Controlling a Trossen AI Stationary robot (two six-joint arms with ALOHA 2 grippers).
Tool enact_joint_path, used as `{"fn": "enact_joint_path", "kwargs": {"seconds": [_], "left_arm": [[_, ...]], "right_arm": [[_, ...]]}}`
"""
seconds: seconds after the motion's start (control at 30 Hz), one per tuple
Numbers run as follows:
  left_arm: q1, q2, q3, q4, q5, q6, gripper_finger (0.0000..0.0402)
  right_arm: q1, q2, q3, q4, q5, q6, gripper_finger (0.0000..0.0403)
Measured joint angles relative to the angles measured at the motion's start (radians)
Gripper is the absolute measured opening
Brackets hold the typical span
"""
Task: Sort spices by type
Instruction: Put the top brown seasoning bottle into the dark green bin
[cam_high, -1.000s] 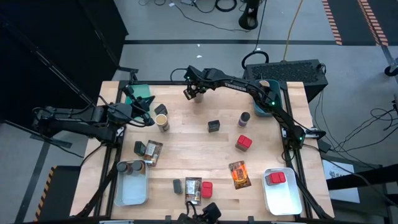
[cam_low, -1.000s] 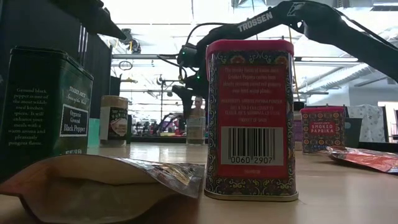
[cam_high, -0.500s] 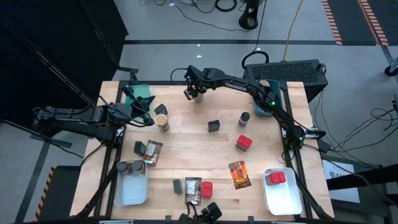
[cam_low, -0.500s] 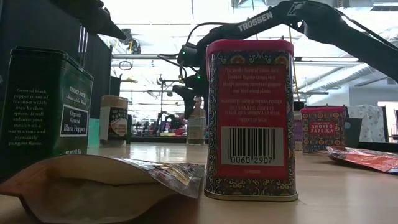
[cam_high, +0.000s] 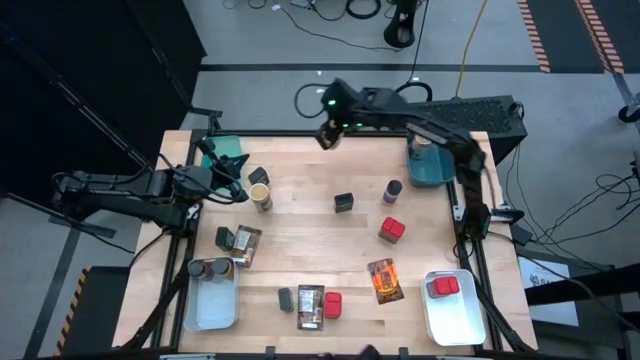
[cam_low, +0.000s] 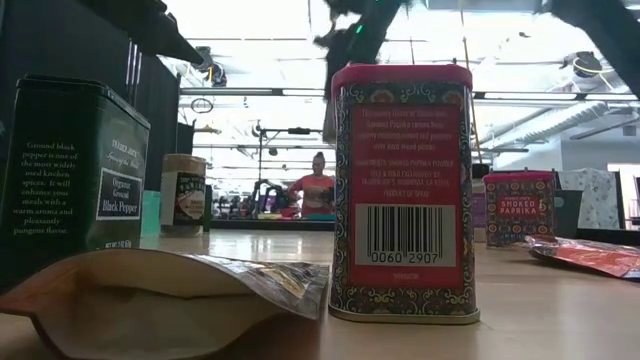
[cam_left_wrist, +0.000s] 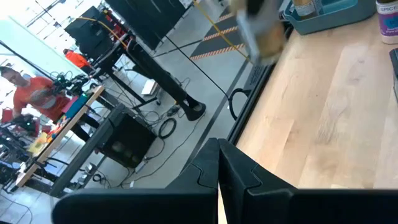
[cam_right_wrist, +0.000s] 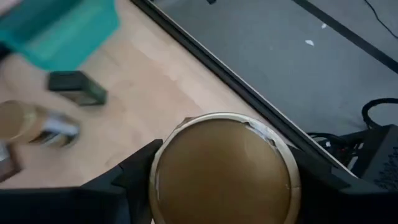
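Over the table's far edge: right gripper (cam_high: 331, 133) is clamped on a tan round spice can (cam_right_wrist: 225, 169), its fingers (cam_right_wrist: 134, 173) pressed against both sides, carried in the air near the teal bin (cam_high: 435, 168)
Left gripper (cam_high: 236, 192): fingers together, holding nothing, waiting just beside the upright tan can (cam_high: 261, 195)
Sorted, near right of the teal bin: a red tin (cam_high: 444, 287) lies in the white tray (cam_high: 452, 322)
Sorted, across the table from it: two dark jars (cam_high: 205, 268) stand in the clear tray (cam_high: 212, 305)
Unsorted on the wood: black tin (cam_high: 344, 203), purple-capped jar (cam_high: 392, 190), red tin (cam_high: 391, 229), orange packet (cam_high: 385, 281), and at the near edge a brown packet (cam_high: 311, 304) with another red tin (cam_high: 333, 304)
Judgement: early, most spices are loose on the table
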Motion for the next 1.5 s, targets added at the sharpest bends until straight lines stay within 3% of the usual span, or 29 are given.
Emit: {"fn": "enact_joint_path", "kwargs": {"seconds": [0.2, 0.47, 0.8, 0.93, 1.13, 1.27, 1.5], "left_arm": [[0.000, 0.000, 0.000, 0.000, 0.000, -0.001, 0.0004], [0.000, 0.000, 0.000, 0.000, 0.000, -0.001, 0.0004], [0.000, 0.000, 0.000, -0.011, 0.000, -0.002, 0.0004], [0.000, 0.000, 0.000, -0.023, 0.001, -0.003, 0.0004], [0.000, 0.000, 0.000, -0.027, 0.001, -0.027, 0.0004], [0.000, 0.000, 0.000, -0.027, 0.001, -0.028, 0.0004], [0.000, 0.000, 0.000, -0.027, 0.001, -0.028, 0.0004]], "right_arm": [[0.006, -0.131, 0.001, -0.180, 0.013, 0.033, 0.0248], [0.006, -0.230, 0.000, -0.413, 0.125, 0.131, 0.0248], [-0.006, -0.326, -0.074, -0.410, 0.183, 0.142, 0.0248], [-0.038, -0.407, -0.222, -0.341, 0.184, 0.143, 0.0248], [-0.141, -0.575, -0.551, -0.141, 0.083, 0.134, 0.0248], [-0.221, -0.668, -0.740, -0.082, 0.080, 0.176, 0.0248], [-0.298, -0.776, -0.955, -0.036, 0.086, 0.256, 0.0248]]}}
